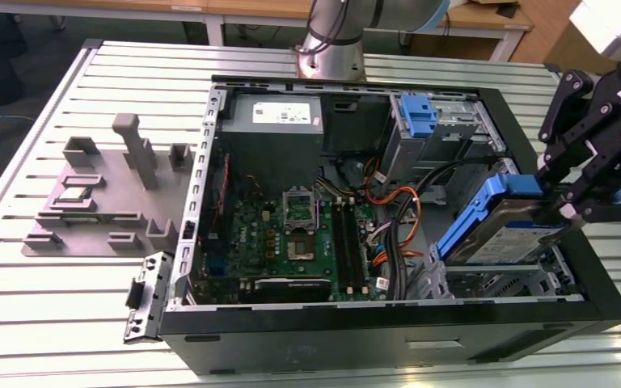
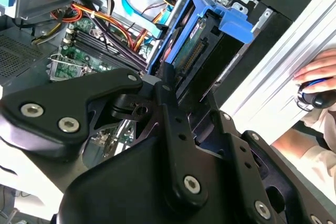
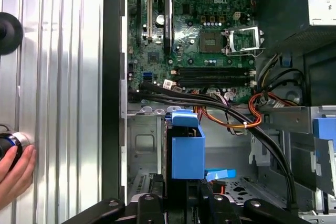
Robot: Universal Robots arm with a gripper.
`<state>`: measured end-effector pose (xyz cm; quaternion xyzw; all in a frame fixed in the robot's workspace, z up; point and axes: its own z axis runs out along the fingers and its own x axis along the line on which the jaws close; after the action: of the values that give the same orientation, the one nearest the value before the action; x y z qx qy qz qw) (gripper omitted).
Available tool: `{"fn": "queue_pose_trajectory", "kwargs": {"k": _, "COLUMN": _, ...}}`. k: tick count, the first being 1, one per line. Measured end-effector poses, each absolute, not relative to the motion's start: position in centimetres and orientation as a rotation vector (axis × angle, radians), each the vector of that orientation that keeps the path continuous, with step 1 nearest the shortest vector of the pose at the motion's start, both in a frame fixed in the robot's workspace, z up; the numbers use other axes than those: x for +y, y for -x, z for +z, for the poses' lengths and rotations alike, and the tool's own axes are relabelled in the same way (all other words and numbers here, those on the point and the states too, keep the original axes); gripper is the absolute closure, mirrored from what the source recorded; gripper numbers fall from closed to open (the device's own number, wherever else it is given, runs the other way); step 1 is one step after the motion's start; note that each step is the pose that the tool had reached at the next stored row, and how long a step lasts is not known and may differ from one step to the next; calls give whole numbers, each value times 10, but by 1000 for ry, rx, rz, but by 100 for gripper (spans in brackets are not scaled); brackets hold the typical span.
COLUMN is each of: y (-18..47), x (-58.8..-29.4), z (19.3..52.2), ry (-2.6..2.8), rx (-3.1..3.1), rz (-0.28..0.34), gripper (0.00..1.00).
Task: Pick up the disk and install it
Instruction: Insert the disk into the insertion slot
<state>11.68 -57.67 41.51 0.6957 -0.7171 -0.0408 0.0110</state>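
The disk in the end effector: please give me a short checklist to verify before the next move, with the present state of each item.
1. Grasp: end effector is shut on the disk, gripping its upper end. Ok.
2. Disk pose: tilted, lower end inside the computer case at the exterior view's right. Ok.
3. Disk fully seated in the drive bay: cannot tell.
4. Cables: black and orange bundles run close to the blue carrier bracket in the first wrist view. Contact: cannot tell.
5. Person's hand rests on the table beside the case, outside it. Ok.
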Motion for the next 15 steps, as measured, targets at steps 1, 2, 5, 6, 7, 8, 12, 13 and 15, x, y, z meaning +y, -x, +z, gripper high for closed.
{"fn": "queue_pose_trajectory", "kwargs": {"k": 1, "y": -117, "x": -577, "z": 414, "ry": -2170, "rx": -2237, "rz": -127, "gripper": 65}}
{"fn": "queue_pose_trajectory", "kwargs": {"k": 2, "y": -117, "x": -577, "z": 412, "ry": -2170, "rx": -2237, "rz": -127, "gripper": 65}}
{"fn": "queue_pose_trajectory", "kwargs": {"k": 5, "y": -117, "x": -577, "z": 408, "ry": -2170, "rx": -2237, "rz": -127, "gripper": 65}}
{"fn": "queue_pose_trajectory", "kwargs": {"k": 6, "y": -117, "x": -577, "z": 407, "ry": -2170, "rx": -2237, "rz": -127, "gripper": 65}}
{"fn": "queue_pose_trajectory", "kwargs": {"k": 7, "y": -117, "x": -577, "z": 405, "ry": -2170, "rx": -2237, "rz": -127, "gripper": 65}}
{"fn": "queue_pose_trajectory", "kwargs": {"k": 8, "y": -117, "x": -577, "z": 403, "ry": -2170, "rx": -2237, "rz": -127, "gripper": 65}}
{"fn": "queue_pose_trajectory", "kwargs": {"k": 12, "y": -117, "x": -577, "z": 399, "ry": -2170, "rx": -2237, "rz": -127, "gripper": 65}}
{"fn": "queue_pose_trajectory", "kwargs": {"k": 13, "y": -117, "x": -577, "z": 399, "ry": -2170, "rx": -2237, "rz": -127, "gripper": 65}}
{"fn": "queue_pose_trajectory", "kwargs": {"k": 15, "y": -117, "x": -577, "z": 399, "ry": -2170, "rx": -2237, "rz": -127, "gripper": 65}}
